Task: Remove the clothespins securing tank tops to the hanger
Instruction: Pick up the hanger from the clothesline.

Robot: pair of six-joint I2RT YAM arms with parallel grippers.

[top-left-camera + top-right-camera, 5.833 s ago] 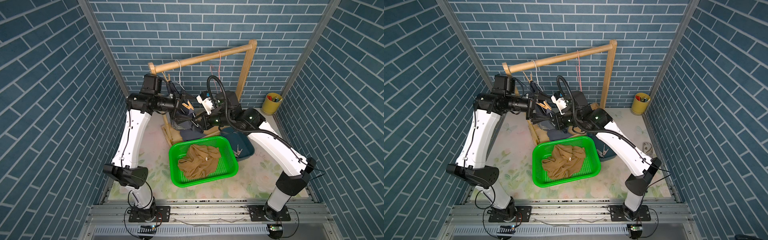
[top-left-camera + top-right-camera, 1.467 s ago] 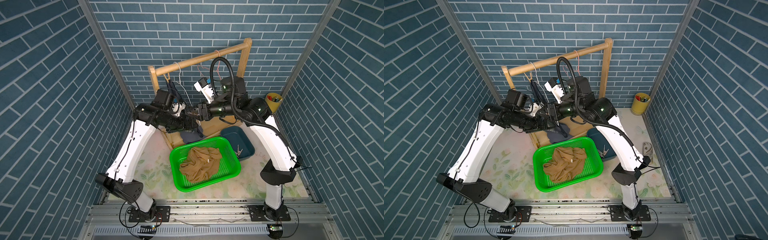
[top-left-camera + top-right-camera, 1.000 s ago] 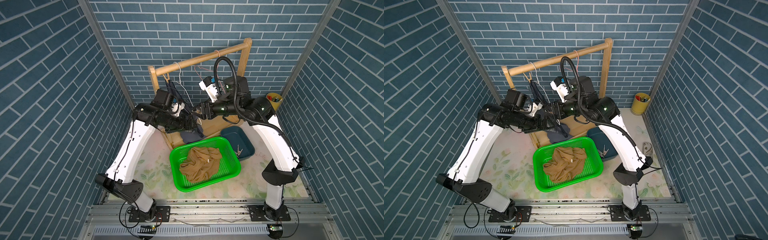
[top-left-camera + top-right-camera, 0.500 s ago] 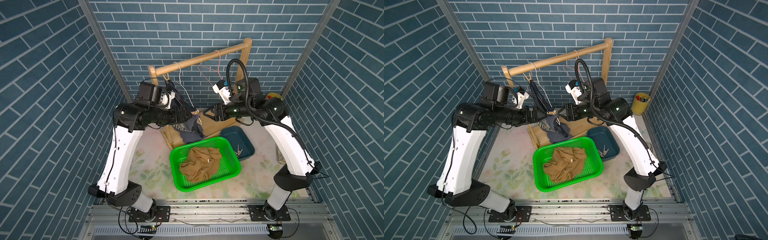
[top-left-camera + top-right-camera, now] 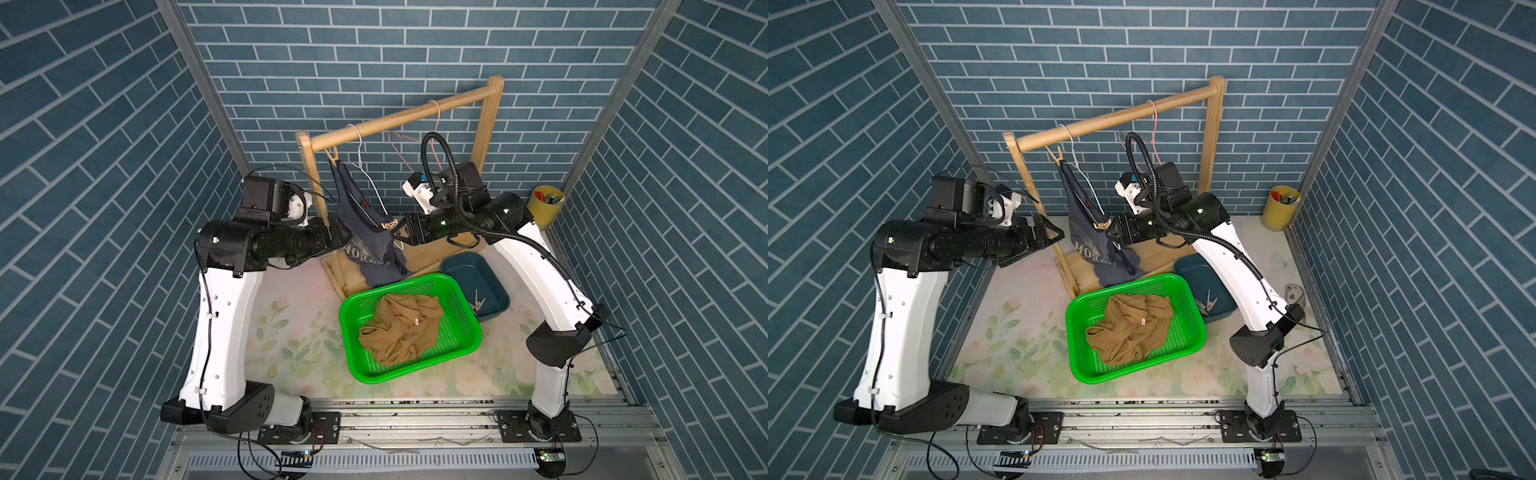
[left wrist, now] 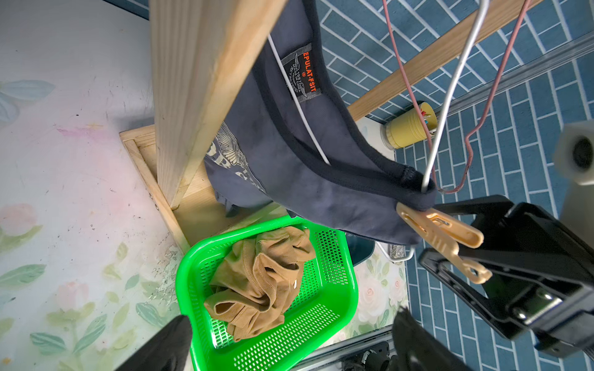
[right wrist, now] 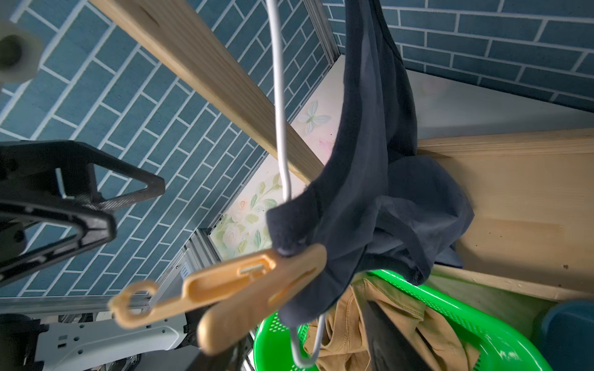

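On the top rod of the pale wooden clothes rack (image 5: 399, 118), a thin white wire hanger (image 7: 279, 96), hooked and tilted steeply. Carries a dark grey-blue tank top with pale chest print and red-orange neck label (image 5: 361, 232), hanging down toward the rack's base. Pinned in two places: one pale tan upper clothespin (image 5: 331, 154) high up, just under the rod, and one pale tan lower clothespin (image 6: 440, 236) on the strap at the hanger's low end, beak clamped on the fabric, tails pointing away from it.

Around those tails, the right gripper (image 5: 398, 232), jaws parted to either side of the pin. Cannot tell whether pressing the tails or only flanking them. Across the rack's post, the left gripper (image 5: 1048, 243), jaws spread wide, holding nothing, near the dark top but apart from it.

Further along the rod, a bare pink wire hanger (image 5: 435, 116). Below, on the floral table mat (image 5: 291, 345), a bright green perforated plastic basket (image 5: 347, 328) with the plain tan-brown tank top (image 5: 399, 328) crumpled inside. Just behind the basket, a dark blue plastic tub (image 5: 490, 270) with a few loose clothespins (image 5: 478, 302) at the bottom. In the back corner, a yellow cup (image 5: 542, 212) of pens.
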